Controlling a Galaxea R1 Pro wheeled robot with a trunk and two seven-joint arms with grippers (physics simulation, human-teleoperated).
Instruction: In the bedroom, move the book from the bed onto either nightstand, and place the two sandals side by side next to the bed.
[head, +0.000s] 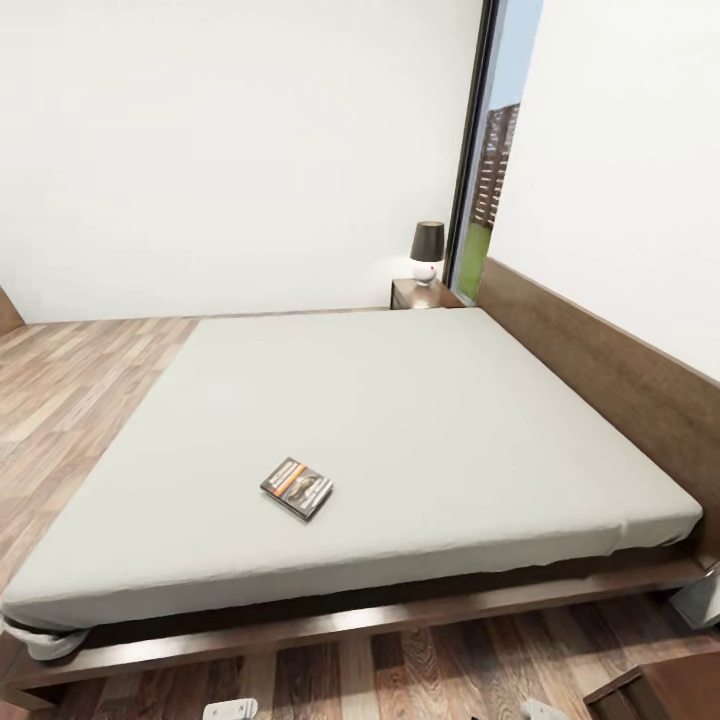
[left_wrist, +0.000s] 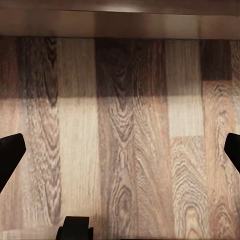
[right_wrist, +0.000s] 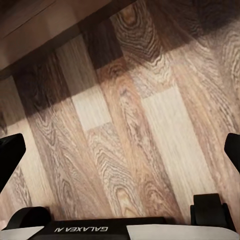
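Book (head: 297, 488) flat on bed (head: 420, 420), long axis diagonal toward the bed's front right; both jaws apart.

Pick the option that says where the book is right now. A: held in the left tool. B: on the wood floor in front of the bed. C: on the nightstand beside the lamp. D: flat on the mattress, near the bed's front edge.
D: in the head view the book lies flat on the bed's pale mattress near the front edge, far from the nightstand in the back corner.
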